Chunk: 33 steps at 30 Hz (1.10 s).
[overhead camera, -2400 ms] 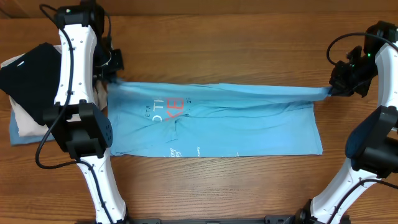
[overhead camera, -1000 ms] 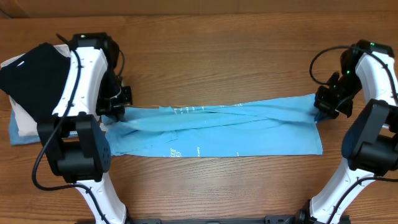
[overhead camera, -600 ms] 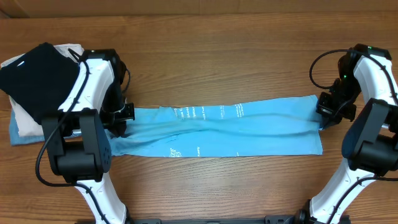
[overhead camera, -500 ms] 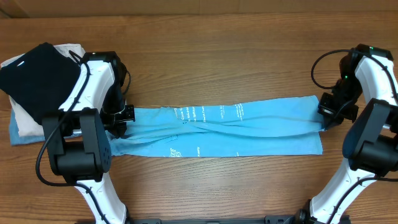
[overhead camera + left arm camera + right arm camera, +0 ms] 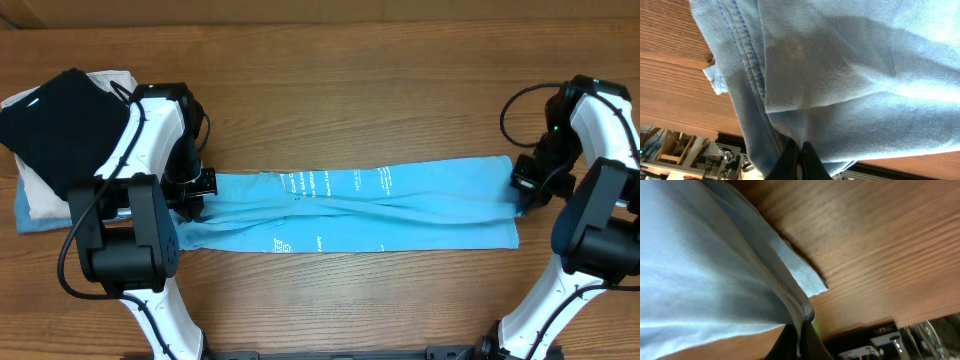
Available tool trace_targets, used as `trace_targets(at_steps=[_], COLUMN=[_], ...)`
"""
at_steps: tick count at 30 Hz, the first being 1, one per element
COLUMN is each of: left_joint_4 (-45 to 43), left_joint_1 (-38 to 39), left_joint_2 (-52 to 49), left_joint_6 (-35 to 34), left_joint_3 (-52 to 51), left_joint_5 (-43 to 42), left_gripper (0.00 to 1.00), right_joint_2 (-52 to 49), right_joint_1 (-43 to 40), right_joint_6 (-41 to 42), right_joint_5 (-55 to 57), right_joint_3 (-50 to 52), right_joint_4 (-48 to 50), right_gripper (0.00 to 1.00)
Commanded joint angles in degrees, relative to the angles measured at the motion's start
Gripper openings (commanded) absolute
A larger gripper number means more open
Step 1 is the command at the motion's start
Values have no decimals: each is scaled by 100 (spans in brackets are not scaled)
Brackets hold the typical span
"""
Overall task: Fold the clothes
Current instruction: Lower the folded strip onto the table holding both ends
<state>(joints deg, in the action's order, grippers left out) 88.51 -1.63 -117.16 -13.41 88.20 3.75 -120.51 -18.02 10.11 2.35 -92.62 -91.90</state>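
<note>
Crosswise, T-shirt [image 5: 360,205] ends clamped in left tool [image 5: 799,151], right tool [image 5: 798,334].

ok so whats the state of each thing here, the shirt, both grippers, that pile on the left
T-shirt: folded lengthwise into a long band, lying across the table, pinched at both ends
left gripper: shut on the T-shirt's left end
right gripper: shut on the T-shirt's right end
black garment: folded, top of the pile
cream garment: folded, under the black one
blue cloth: flat, bottom of the pile

I see the light blue T-shirt [image 5: 370,208] lying as a long band, left gripper [image 5: 193,196] and right gripper [image 5: 522,190] clamping its ends.
</note>
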Motion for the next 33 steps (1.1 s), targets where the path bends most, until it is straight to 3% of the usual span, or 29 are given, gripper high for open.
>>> trace_targets(at_steps=[1, 17, 24, 28, 31, 33], left_joint_4=[-35, -76, -74, -68, -7, 2], left_joint_1=[-4, -4, -4, 20, 57, 79], left_joint_2=[61, 61, 61, 61, 61, 63], left_joint_6=[-98, -151, -730, -732, -728, -673], left_joint_3=[-57, -57, -57, -57, -57, -57], left_joint_5=[118, 317, 1012, 973, 918, 791], left_gripper=[4, 4, 4, 16, 35, 36], right_joint_2=[103, 103, 103, 103, 103, 103], right_joint_1=[125, 254, 254, 254, 254, 254], right_joint_6=[42, 66, 348, 348, 348, 345], right_joint_5=[-11, -22, 317, 315, 297, 282], right_joint_3=[286, 1353, 1353, 1353, 1353, 1353], right_joint_4=[50, 702, 813, 833, 874, 894], right_gripper=[4, 5, 9, 9, 9, 9])
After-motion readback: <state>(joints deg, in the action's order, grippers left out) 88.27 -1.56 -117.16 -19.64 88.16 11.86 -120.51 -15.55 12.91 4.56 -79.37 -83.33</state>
